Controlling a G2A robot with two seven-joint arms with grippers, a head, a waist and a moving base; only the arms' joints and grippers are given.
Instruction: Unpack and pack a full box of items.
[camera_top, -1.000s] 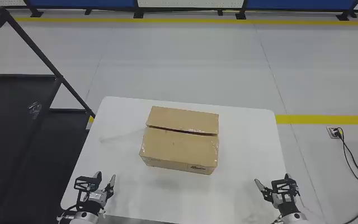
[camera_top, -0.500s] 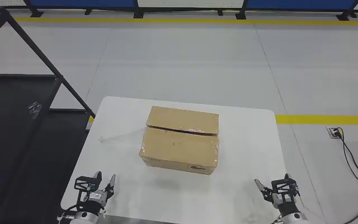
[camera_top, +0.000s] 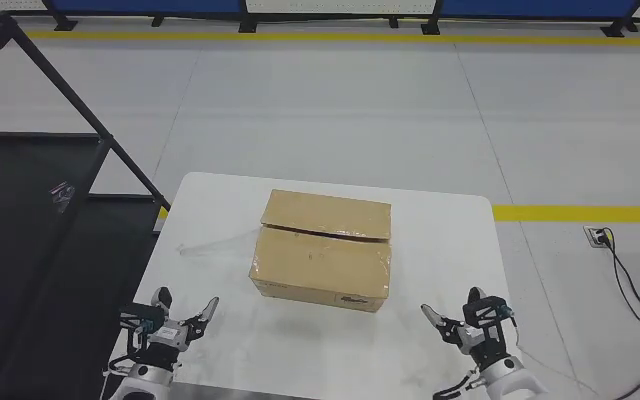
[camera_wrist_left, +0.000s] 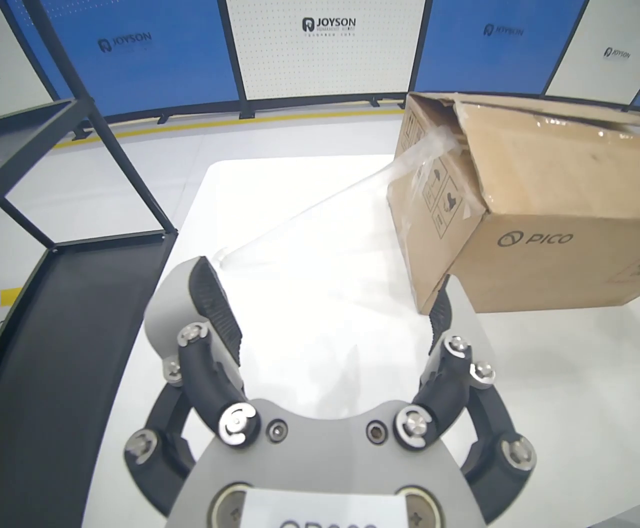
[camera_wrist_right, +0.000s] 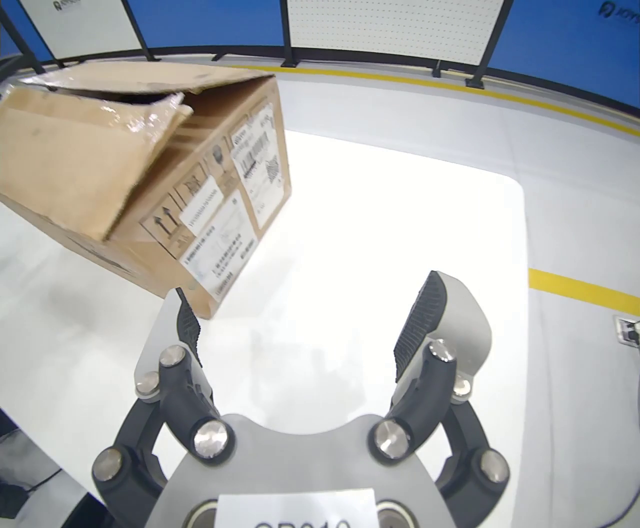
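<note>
Box (camera_top: 322, 252) well apart from left hand (camera_wrist_left: 320, 285), right hand (camera_wrist_right: 310, 287)

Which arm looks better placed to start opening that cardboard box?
Right, narrowly. Both the right gripper and left gripper hang open, about equally far from the box. But the right wrist view shows a dark gap under the raised flap, while a loose tape strip trails off the box's left side.

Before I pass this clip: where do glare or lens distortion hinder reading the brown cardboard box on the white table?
Left wrist view: the white table blows out beside the brown cardboard box, and the black rack post bows. Right wrist view: glare sits on the clear tape on the near flap. Top view: even light, a faint shadow at the box's near side.
</note>
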